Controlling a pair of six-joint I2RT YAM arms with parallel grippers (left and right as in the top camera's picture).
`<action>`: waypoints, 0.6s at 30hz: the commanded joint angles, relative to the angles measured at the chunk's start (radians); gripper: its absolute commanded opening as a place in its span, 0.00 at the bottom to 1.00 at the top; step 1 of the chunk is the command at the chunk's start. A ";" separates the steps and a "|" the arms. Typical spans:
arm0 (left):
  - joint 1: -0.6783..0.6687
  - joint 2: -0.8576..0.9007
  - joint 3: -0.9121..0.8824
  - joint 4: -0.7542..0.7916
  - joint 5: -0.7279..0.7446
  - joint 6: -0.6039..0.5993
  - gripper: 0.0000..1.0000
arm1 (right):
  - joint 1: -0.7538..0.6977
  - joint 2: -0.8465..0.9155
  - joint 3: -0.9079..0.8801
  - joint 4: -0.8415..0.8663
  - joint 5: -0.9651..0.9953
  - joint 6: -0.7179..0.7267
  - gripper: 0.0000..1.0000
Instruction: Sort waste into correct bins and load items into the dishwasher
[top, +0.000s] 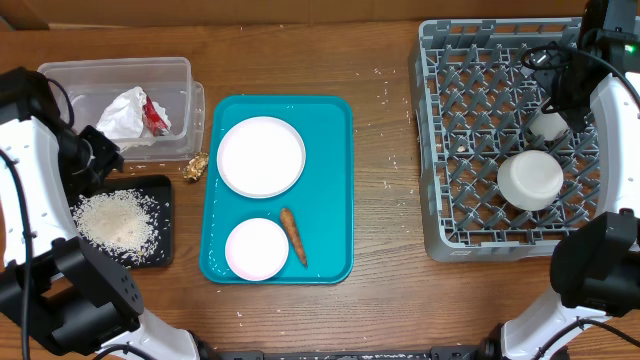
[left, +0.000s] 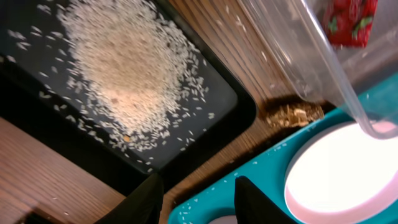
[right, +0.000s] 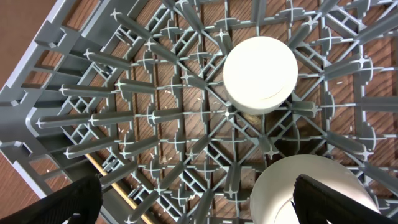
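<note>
A teal tray (top: 335, 180) holds a large white plate (top: 260, 157), a small white plate (top: 257, 248) and a carrot piece (top: 293, 236). A crumpled gold foil wrapper lies on the table between the tray and the bins. My left gripper (top: 100, 152) hovers over the black tray's corner; its fingers (left: 199, 202) are open and empty, with the wrapper (left: 292, 113) ahead. My right gripper (top: 562, 85) is above the grey dishwasher rack (top: 450, 140), open wide and empty (right: 205, 205). The rack holds a white cup (right: 260, 73) and a white bowl (right: 305, 190).
A clear plastic bin (top: 70, 75) at the back left holds a crumpled white and red wrapper (top: 132, 113). A black tray (top: 160, 190) in front of it holds a pile of rice (top: 115, 220). Rice grains are scattered on the wood.
</note>
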 joint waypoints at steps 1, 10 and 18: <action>-0.058 -0.008 -0.048 0.056 0.130 0.118 0.40 | 0.001 -0.019 0.023 0.006 0.006 0.005 1.00; -0.324 -0.008 -0.054 0.168 -0.034 0.137 0.54 | 0.001 -0.019 0.023 0.006 0.006 0.005 1.00; -0.378 -0.008 -0.139 0.234 -0.139 0.101 0.60 | 0.001 -0.019 0.023 0.006 0.006 0.005 1.00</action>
